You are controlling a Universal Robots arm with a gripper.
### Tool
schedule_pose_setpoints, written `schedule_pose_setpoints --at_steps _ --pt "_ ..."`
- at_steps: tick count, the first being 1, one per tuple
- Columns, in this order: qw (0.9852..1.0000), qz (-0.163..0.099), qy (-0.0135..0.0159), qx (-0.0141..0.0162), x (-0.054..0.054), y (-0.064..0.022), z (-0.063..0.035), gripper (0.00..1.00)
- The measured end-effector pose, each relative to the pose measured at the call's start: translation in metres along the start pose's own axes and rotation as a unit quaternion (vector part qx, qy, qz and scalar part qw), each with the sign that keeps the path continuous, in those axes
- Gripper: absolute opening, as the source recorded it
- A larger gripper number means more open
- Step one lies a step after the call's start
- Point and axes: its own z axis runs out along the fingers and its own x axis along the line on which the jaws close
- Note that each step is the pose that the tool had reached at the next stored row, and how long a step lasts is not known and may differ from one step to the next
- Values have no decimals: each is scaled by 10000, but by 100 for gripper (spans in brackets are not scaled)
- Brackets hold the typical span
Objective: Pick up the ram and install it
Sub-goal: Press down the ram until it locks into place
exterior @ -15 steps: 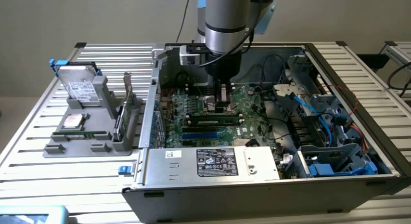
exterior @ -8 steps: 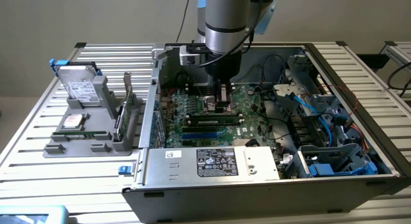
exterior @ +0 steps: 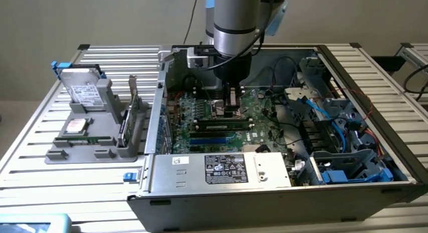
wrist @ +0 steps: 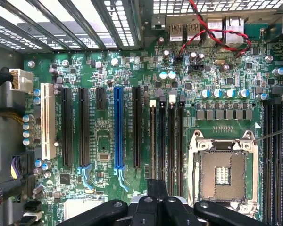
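Observation:
The ram (exterior: 221, 126), a narrow green stick with dark chips, stands in a motherboard slot between white end clips, inside the open computer case. My gripper (exterior: 231, 112) points straight down just above and behind it, fingers shut with nothing held. Whether the tips touch the ram's top edge I cannot tell. In the wrist view the shut gripper (wrist: 156, 188) hangs over the row of long black memory slots (wrist: 172, 141), beside the bare processor socket (wrist: 221, 174).
A grey fixture (exterior: 80, 153) on the exterior view's left holds a hard drive (exterior: 83, 90), an upright expansion card (exterior: 132, 110) and a thin green strip (exterior: 83, 141). The power supply (exterior: 221, 168) lies in front of the board. Blue cables (exterior: 334, 123) and drive cages crowd the right.

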Motion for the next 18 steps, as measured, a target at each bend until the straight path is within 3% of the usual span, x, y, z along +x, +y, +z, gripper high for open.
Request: schedule_pose_setpoints --at_steps 6,9,14,18 --pt "10000 27 -1 -1 -2 -1 4 11" --pt "9997 238 -10 -14 -2 0 11 11" --pt "9981 613 -4 -37 -2 1 27 11" --pt "9958 917 0 -54 -3 0 33 11"
